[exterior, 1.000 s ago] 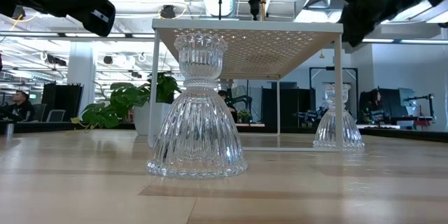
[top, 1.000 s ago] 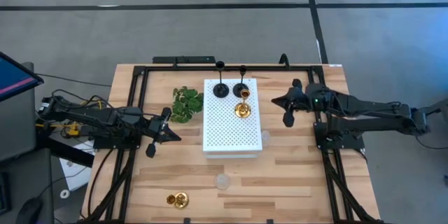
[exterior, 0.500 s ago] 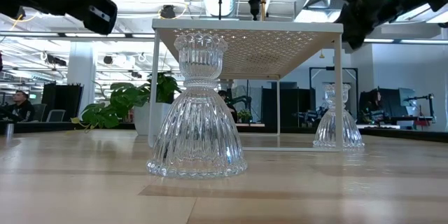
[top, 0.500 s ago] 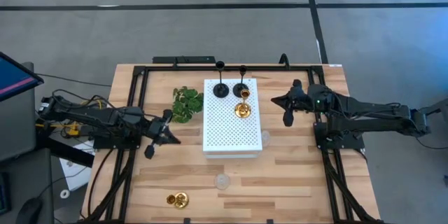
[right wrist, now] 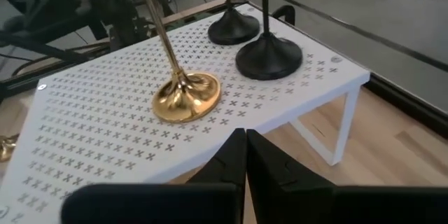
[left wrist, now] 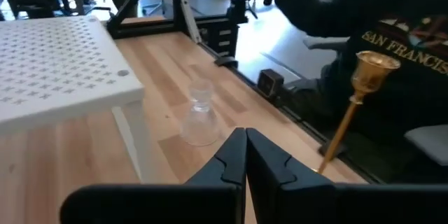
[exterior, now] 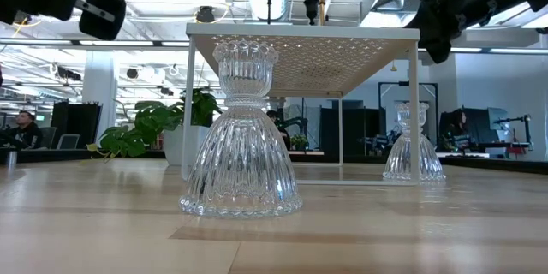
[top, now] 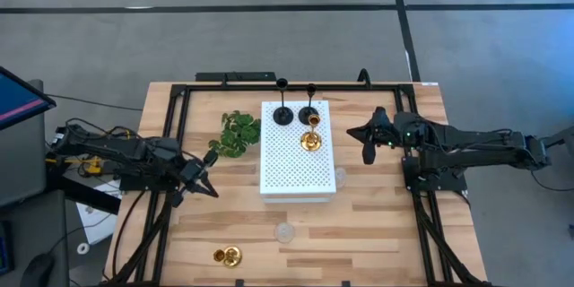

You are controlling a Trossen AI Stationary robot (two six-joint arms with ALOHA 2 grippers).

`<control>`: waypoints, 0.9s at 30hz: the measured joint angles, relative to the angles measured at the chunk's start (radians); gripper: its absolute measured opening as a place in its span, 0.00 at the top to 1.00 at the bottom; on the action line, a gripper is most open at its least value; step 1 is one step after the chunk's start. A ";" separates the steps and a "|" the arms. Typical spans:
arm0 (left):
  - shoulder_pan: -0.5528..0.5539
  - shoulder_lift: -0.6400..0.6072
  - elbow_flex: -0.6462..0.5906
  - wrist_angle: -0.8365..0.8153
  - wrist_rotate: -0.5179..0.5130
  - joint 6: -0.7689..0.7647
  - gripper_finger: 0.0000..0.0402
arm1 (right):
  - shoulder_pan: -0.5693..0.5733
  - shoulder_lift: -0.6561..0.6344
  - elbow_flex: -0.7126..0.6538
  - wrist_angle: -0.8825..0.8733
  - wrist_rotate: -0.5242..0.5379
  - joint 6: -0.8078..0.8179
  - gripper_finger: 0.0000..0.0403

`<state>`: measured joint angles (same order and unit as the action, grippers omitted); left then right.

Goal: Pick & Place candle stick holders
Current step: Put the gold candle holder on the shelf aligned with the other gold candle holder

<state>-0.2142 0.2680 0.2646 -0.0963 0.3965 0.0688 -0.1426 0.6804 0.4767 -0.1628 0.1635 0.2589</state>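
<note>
Two black candle stick holders [top: 282, 115] [top: 308, 115] and a gold one [top: 311, 139] stand by their round bases on the white perforated board [top: 291, 175]. A second gold holder [top: 227, 255] stands on the table near the front left. One clear glass holder [top: 285, 231] stands before the board, and another [top: 339, 178] stands by its right side. My left gripper [top: 213, 193] hangs shut left of the board, pointing toward the near glass holder [left wrist: 198, 115]. My right gripper [top: 352, 130] hangs shut right of the board, facing the gold holder's base [right wrist: 185, 98].
A green leafy plant in a white pot stands left of the board's far end. A black frame [top: 179, 99] runs around the tabletop. A person in a dark shirt [left wrist: 392, 42] is beyond the table edge. Bare wood [top: 359, 242] lies at the front right.
My left gripper has swung about toward the table's near edge and drawn back a little to the left, staying shut. The holders have not moved.
</note>
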 joint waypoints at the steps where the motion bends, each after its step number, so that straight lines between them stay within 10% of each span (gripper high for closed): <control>1: -0.018 0.003 0.000 0.001 0.000 -0.003 0.99 | 0.006 0.000 0.000 0.000 0.004 0.003 1.00; 17: -0.511 0.291 -0.102 0.341 -0.436 0.062 0.99 | 0.050 0.021 0.000 -0.003 0.052 -0.026 1.00; 27: -0.548 0.338 -0.194 0.517 -0.430 0.074 0.99 | 0.051 0.020 0.000 0.002 0.052 -0.022 1.00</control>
<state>-0.7620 0.6063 0.0707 0.4207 -0.0330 0.1433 -0.0917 0.7002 0.4767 -0.1608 0.2157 0.2367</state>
